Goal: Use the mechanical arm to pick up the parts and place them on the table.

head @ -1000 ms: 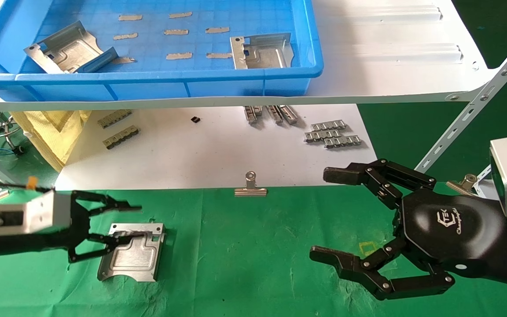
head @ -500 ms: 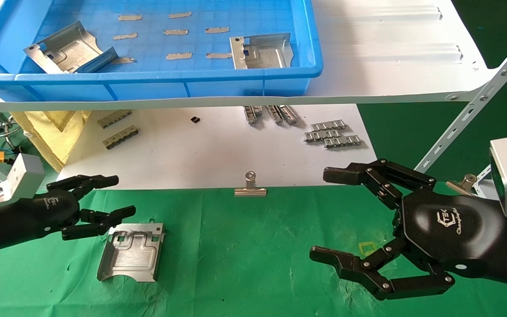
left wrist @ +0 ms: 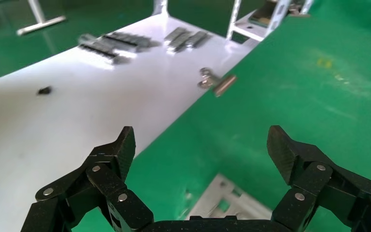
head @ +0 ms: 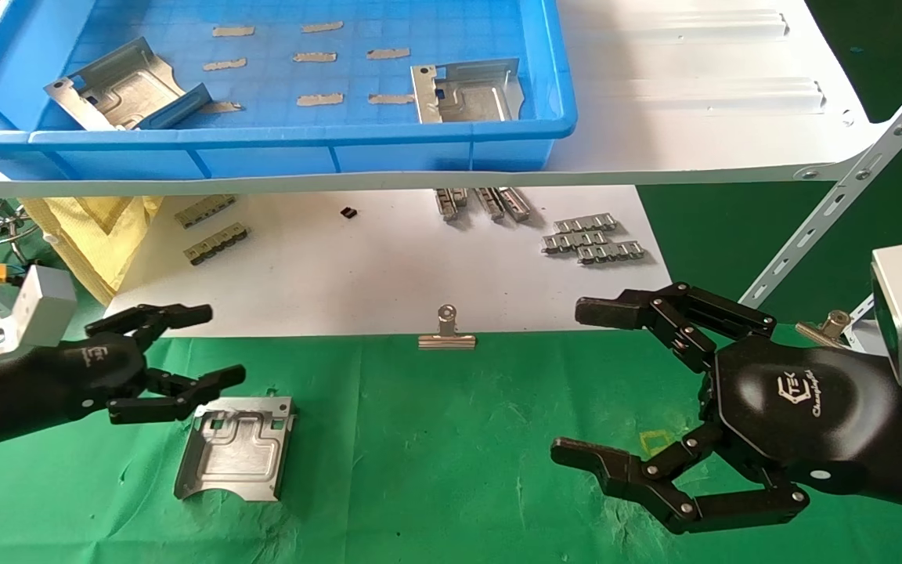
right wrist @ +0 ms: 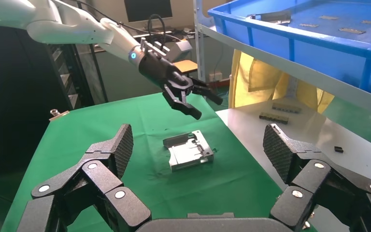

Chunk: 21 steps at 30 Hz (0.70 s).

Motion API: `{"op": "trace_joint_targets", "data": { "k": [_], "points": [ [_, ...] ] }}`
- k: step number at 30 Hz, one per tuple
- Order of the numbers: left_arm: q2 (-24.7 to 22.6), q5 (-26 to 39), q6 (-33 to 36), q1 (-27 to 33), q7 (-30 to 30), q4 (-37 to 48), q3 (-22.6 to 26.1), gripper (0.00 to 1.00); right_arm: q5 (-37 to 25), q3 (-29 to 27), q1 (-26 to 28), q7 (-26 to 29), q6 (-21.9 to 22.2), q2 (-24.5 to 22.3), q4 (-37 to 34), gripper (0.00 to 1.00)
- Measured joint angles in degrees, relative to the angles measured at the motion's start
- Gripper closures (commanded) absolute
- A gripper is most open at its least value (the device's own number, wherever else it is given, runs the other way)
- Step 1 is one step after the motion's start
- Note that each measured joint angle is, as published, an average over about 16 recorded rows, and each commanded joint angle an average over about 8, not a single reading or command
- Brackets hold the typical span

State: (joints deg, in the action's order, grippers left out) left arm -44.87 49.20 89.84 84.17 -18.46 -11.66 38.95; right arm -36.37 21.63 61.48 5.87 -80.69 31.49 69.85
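A silver part [head: 236, 448] lies flat on the green table [head: 451, 454] at the front left; it also shows in the left wrist view [left wrist: 232, 203] and in the right wrist view [right wrist: 189, 151]. Two more parts [head: 118, 86] [head: 467, 94] lie in the blue bin [head: 279, 149] on the shelf. My left gripper [head: 216, 348] is open and empty, raised just above and left of the table part. My right gripper [head: 576, 384] is open and empty, hovering over the table's right side.
A white shelf [head: 694, 94] carries the bin overhead. A white paper sheet [head: 357, 266] under it holds grey clip strips [head: 592, 239] and a silver binder clip [head: 445, 333] at its front edge. A yellow cloth [head: 91, 235] is at the left.
My left gripper has opened wider and risen a little, with its palm turned. The right arm has not moved.
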Motion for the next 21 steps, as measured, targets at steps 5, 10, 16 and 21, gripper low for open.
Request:
{"op": "trace_joint_targets", "data": {
  "k": [5,10,16,21],
  "points": [
    [0.9,-0.7,-0.4,-2.2,2.8,-6.0,-2.2,0.00,0.0,0.0,0.0,0.0,0.0,0.0,0.0,0.00],
    [1.9,-1.4,-0.8,-4.4,5.6,-12.0,-4.4,0.00,0.0,0.0,0.0,0.0,0.0,0.0,0.0,0.00],
    [3.0,-2.3,-1.3,-7.0,9.0,-19.2,-7.1,0.00,0.0,0.0,0.0,0.0,0.0,0.0,0.0,0.00],
    [4.0,-3.0,-1.7,-9.2,11.9,-25.1,-9.3,0.00,0.0,0.0,0.0,0.0,0.0,0.0,0.0,0.00]
  ]
}}
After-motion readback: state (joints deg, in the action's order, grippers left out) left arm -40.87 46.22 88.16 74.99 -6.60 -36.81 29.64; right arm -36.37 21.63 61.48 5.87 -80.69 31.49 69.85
